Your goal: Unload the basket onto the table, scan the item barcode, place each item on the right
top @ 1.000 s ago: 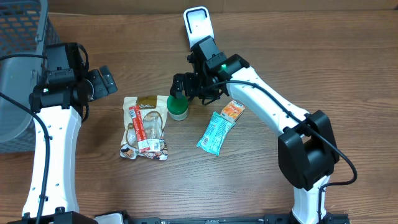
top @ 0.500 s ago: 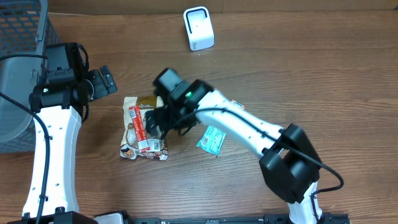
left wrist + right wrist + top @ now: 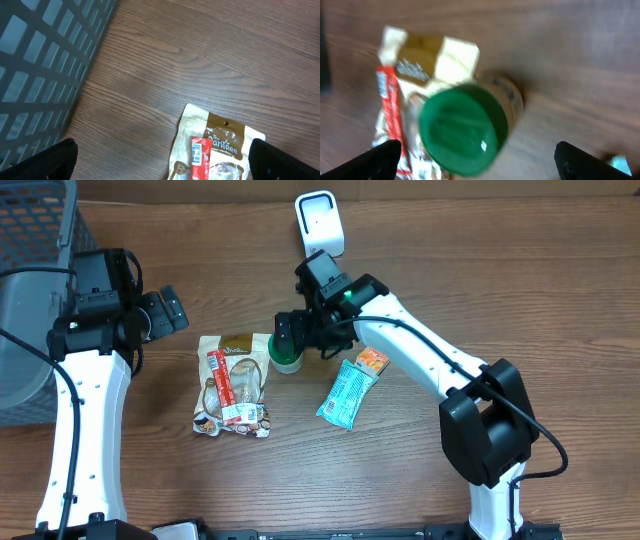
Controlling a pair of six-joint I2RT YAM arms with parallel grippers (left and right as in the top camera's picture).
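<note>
A white barcode scanner (image 3: pixel 318 222) stands at the table's far edge. A small jar with a green lid (image 3: pixel 286 356) stands upright beside a beige snack pouch (image 3: pixel 238 385) that has a red stick pack (image 3: pixel 222 385) lying on it. My right gripper (image 3: pixel 297 338) hangs over the jar, open. In the right wrist view the green lid (image 3: pixel 462 125) lies between the spread fingers of the right gripper (image 3: pixel 477 150), untouched and blurred. My left gripper (image 3: pixel 165 312) is open, left of the pouch. In the left wrist view the left gripper (image 3: pixel 162 157) holds nothing above the pouch (image 3: pixel 225 142).
A teal packet and a separate orange packet (image 3: pixel 352 388) lie right of the jar, under the right arm. A grey mesh basket (image 3: pixel 30 280) stands at the far left, and its wall (image 3: pixel 45 70) is close to the left gripper.
The right arm swung left over the pouch and has come back above the jar. The left arm and the items have not moved.
</note>
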